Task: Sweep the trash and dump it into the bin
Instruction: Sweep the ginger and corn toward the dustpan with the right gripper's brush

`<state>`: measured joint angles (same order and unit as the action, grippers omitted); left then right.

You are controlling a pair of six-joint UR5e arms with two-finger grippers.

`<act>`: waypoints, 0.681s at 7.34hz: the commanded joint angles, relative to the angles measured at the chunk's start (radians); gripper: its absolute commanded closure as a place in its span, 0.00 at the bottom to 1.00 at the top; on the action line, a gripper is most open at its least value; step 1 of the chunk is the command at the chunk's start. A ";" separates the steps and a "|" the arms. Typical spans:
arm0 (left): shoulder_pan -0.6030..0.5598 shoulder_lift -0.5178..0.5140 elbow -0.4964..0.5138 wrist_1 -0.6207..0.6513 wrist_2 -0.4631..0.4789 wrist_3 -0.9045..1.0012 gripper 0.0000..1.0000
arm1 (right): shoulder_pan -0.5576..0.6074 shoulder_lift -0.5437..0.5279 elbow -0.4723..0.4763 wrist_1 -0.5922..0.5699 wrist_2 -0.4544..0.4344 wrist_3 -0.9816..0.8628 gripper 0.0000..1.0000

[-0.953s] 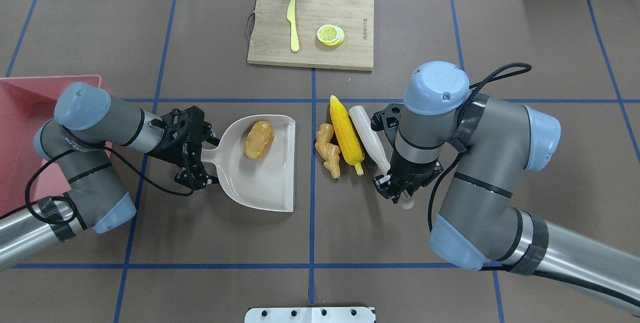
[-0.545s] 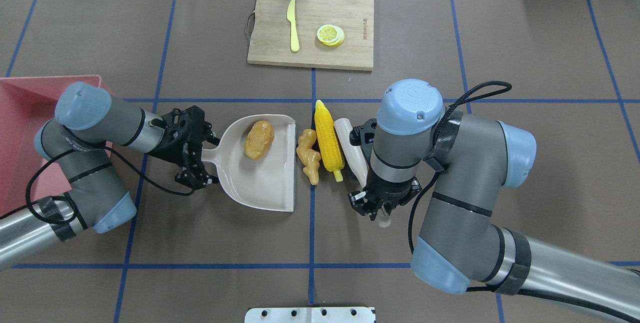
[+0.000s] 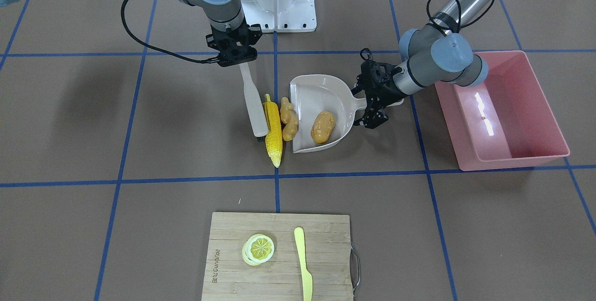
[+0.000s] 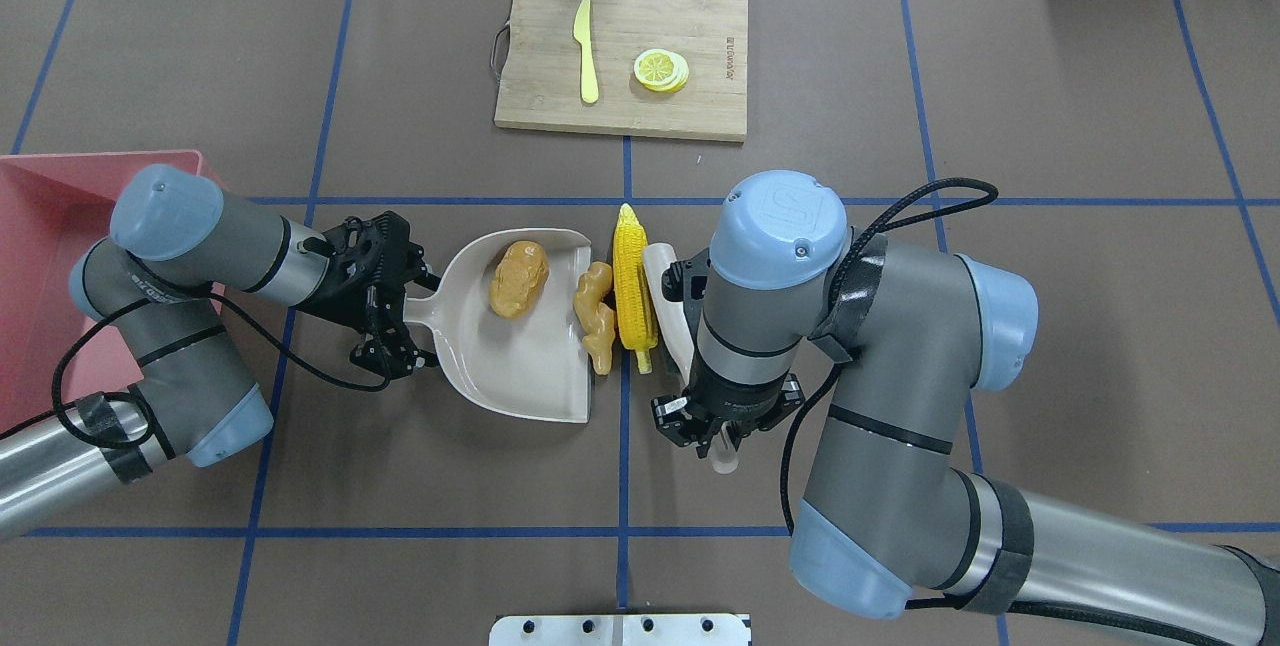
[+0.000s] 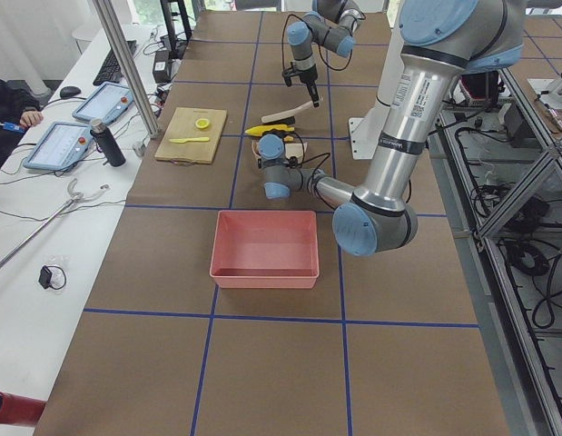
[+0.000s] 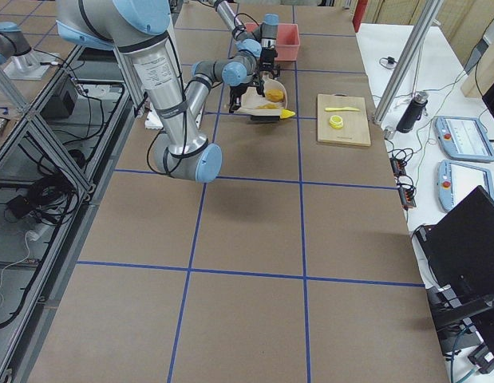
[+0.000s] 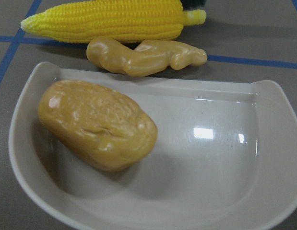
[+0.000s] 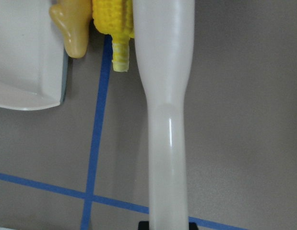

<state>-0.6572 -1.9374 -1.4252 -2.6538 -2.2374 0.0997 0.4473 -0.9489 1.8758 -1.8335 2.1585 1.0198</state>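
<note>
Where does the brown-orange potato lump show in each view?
Front-facing: potato lump right of centre.
Overhead: potato lump left of centre.
Exterior left: cannot tell, too small.
Exterior right: potato lump top centre.
Left wrist: potato lump left half.
Right wrist: not in it.
Landmark: the dustpan holding it.

overhead, front view opposed; both share dustpan (image 4: 530, 366)

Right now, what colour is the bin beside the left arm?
The bin is translucent pink. It shows best in the front-facing view.
</note>
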 commanded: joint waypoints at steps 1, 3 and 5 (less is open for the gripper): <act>0.001 -0.002 -0.001 0.000 0.004 0.000 0.02 | -0.018 0.015 -0.004 0.040 -0.003 0.029 1.00; 0.001 -0.002 -0.006 0.000 0.005 -0.003 0.02 | -0.030 0.016 -0.010 0.083 -0.005 0.054 1.00; 0.004 -0.002 -0.004 0.000 0.007 -0.005 0.02 | -0.048 0.016 -0.018 0.169 -0.009 0.121 1.00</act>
<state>-0.6555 -1.9389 -1.4309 -2.6538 -2.2318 0.0959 0.4123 -0.9333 1.8639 -1.7149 2.1528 1.1020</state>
